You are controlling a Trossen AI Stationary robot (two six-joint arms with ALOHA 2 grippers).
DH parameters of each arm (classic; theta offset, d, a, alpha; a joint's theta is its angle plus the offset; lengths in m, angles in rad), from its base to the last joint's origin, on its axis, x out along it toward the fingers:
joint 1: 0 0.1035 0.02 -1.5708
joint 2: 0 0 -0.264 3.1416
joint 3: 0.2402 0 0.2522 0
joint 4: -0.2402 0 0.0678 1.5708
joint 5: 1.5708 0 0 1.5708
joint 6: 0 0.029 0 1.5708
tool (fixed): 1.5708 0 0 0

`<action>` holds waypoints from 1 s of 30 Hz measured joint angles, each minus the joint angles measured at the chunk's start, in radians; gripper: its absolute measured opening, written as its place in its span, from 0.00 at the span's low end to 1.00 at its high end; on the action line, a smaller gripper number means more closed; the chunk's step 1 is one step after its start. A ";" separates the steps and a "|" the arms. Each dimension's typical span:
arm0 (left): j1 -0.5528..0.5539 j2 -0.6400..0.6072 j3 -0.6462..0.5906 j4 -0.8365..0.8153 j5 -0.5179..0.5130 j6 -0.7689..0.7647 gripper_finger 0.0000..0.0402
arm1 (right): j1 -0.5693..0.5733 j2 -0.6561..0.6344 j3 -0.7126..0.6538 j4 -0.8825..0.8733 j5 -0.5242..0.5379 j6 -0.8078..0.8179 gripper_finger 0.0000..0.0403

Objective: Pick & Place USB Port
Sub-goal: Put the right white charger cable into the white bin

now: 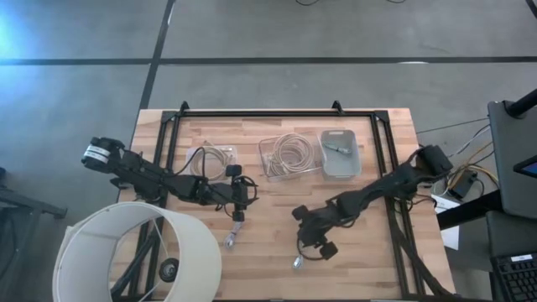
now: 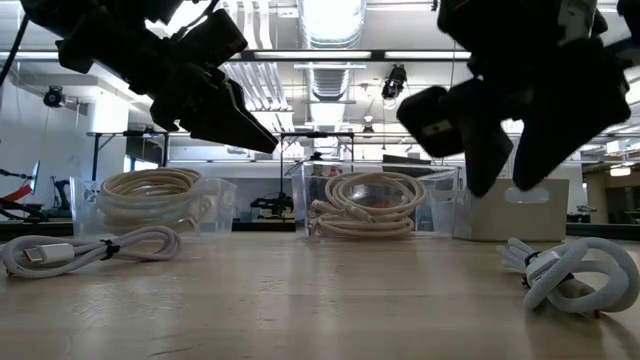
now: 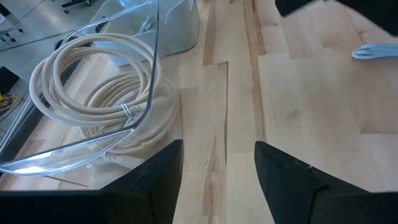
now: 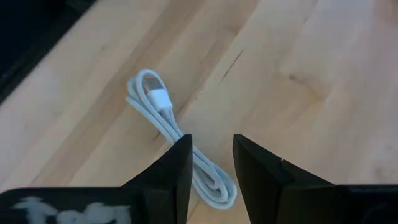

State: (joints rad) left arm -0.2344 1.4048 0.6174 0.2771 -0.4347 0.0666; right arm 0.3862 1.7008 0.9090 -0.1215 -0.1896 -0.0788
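Two bundled white USB cables lie flat on the wooden table. One cable (image 1: 233, 231) is near the front, below my left gripper (image 1: 242, 191), which hangs open above the table (image 3: 217, 180). The other cable (image 4: 166, 121) lies under my right gripper (image 4: 211, 163), whose fingers stand open above it and point slantwise down. In the low view this cable (image 2: 570, 272) rests on the table, with my right gripper (image 2: 500, 140) well clear of it.
At the back stand a clear bin (image 1: 214, 159) with a coiled cable, a second clear bin (image 1: 289, 155) with a larger coil (image 3: 93, 93), and a grey bin (image 1: 340, 153). A white lampshade (image 1: 134, 252) covers the near left corner. A black frame (image 1: 277, 113) rims the table.
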 joint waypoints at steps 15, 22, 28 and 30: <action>0.000 0.000 0.000 -0.001 0.000 0.000 0.50 | 0.002 0.083 0.021 -0.109 -0.002 -0.004 0.25; 0.000 0.000 0.000 -0.001 0.000 0.000 0.50 | 0.003 0.102 0.020 -0.105 0.006 -0.021 0.23; 0.000 0.000 0.000 -0.001 0.000 0.004 0.50 | 0.001 0.109 0.020 -0.108 -0.048 -0.006 0.11; 0.000 0.000 0.000 -0.001 0.000 0.008 0.50 | 0.001 0.103 0.019 -0.112 -0.068 0.004 0.07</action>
State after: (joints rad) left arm -0.2343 1.4048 0.6174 0.2757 -0.4347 0.0745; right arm 0.3870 1.8041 0.9279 -0.2340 -0.2576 -0.0751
